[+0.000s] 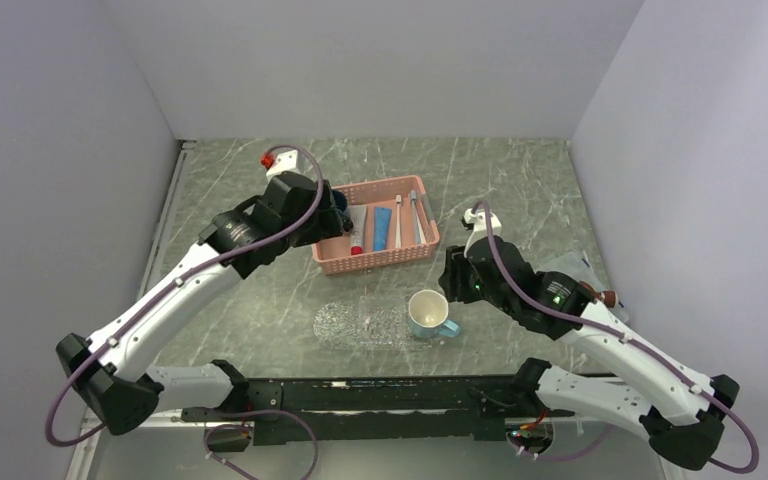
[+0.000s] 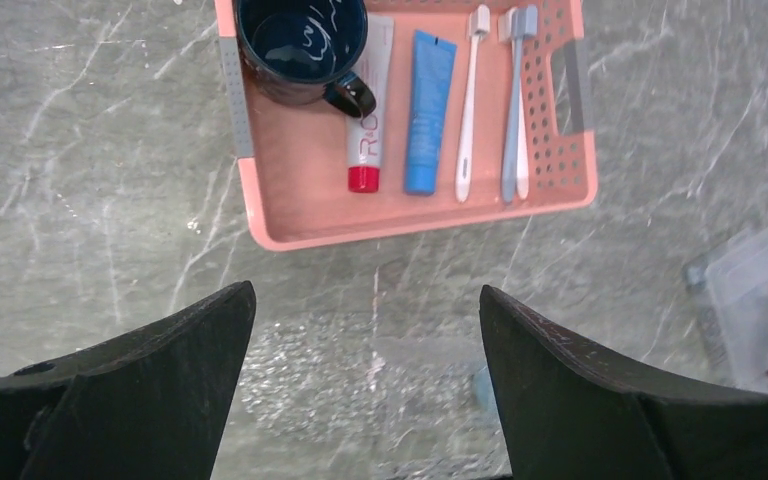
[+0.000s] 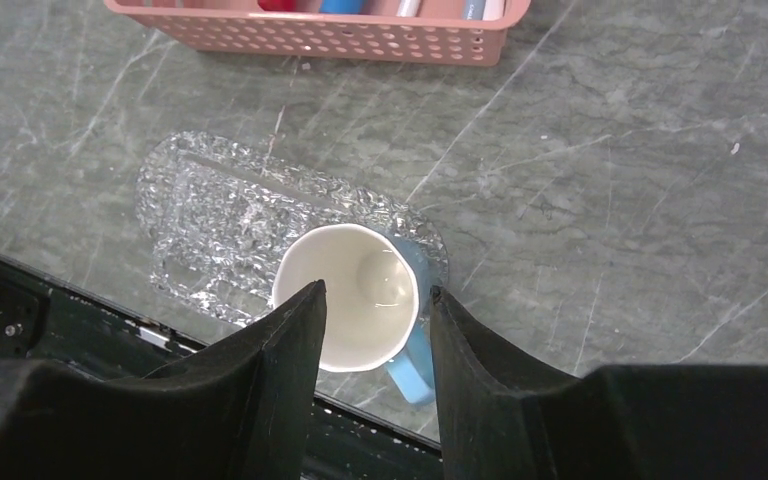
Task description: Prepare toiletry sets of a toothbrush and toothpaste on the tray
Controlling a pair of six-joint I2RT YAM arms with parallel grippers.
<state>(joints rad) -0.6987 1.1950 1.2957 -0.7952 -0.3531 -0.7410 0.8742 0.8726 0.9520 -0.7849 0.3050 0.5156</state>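
Overhead, the left claw (image 1: pixel 340 215) sits nearer the basket (image 1: pixel 375 264) than the right claw (image 1: pixel 452 285); left wrist: jaws wide, empty, toothpaste tube straight ahead in the basket, pointing away; right wrist: jaws narrower, empty, over a mug (image 3: pixel 360 290) on the tray (image 3: pixel 210 215).

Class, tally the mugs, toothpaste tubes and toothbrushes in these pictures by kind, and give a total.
Mugs: 2 (dark blue mug, light blue mug)
Toothpaste tubes: 2 (blue tube, white tube)
Toothbrushes: 3 (two white toothbrushes, one grey toothbrush)
Total: 7
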